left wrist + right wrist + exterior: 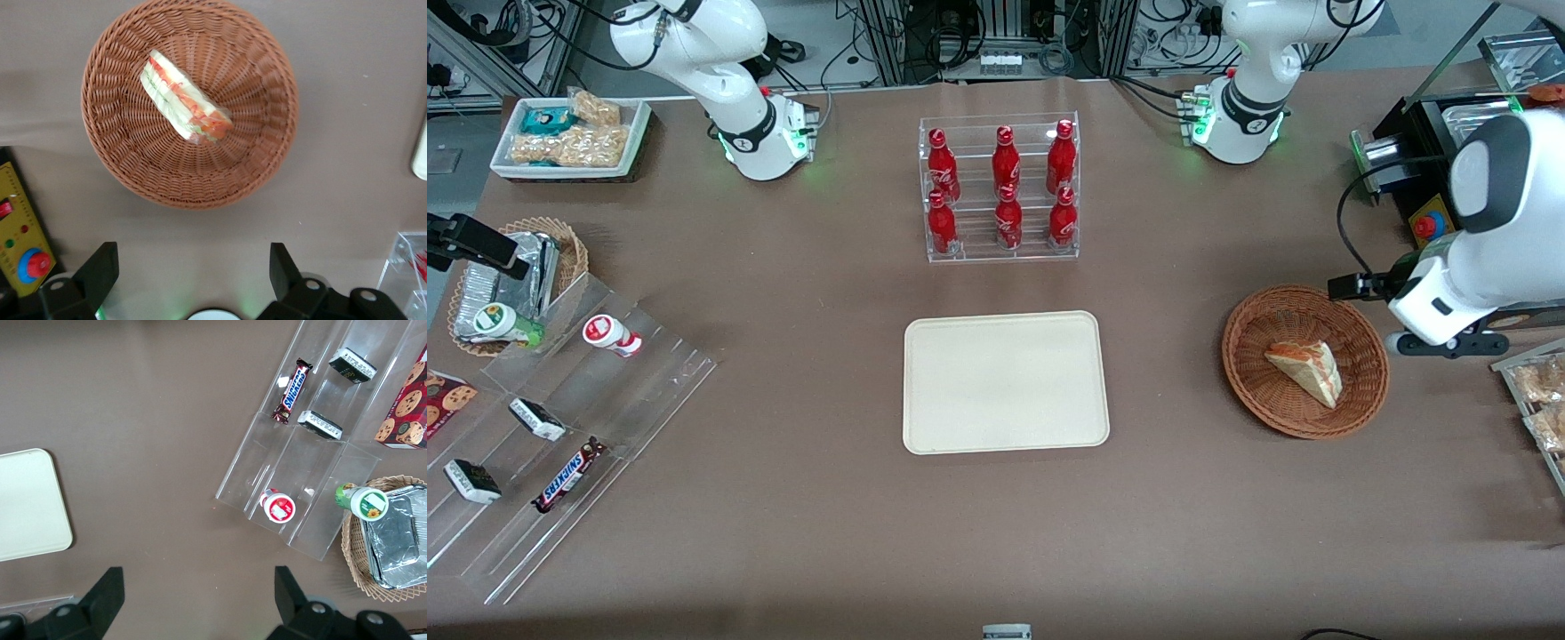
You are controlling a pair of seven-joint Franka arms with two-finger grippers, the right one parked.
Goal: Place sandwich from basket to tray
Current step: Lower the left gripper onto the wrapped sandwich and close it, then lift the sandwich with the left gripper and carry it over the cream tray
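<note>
From the front camera I see the cream tray [1006,382] lying flat at the middle of the brown table [800,533], nearer to me than the clear rack of red bottles [1000,187]. Toward the working arm's end sits the reddish-brown wicker basket [1249,382], well apart from the tray. The sandwich [1305,371] lies inside it, a wrapped wedge with its filling edge showing red and orange. My gripper [1392,341] hangs just beside the basket's rim, farther toward the working arm's end — from here the dark fingers show beside the white wrist body. Toward the parked arm's end I make out a tan basket of foil packets [511,271], a stepped clear stand with a Snickers bar [567,475] on it, and a white tub of snacks [569,135].

In the left wrist view the basket [133,167] is whole in sight, with the sandwich [185,107] lying slantwise across its floor. The two dark fingers [100,270] stand wide apart with nothing between them — they hold nothing and are clear of the basket's rim. A yellow control box with a red button [23,247] lies near the basket.

The right wrist view gives me a rounded corner of the tray [30,503], the Snickers bar [292,389] on the clear stand, and the foil packets [393,543].
</note>
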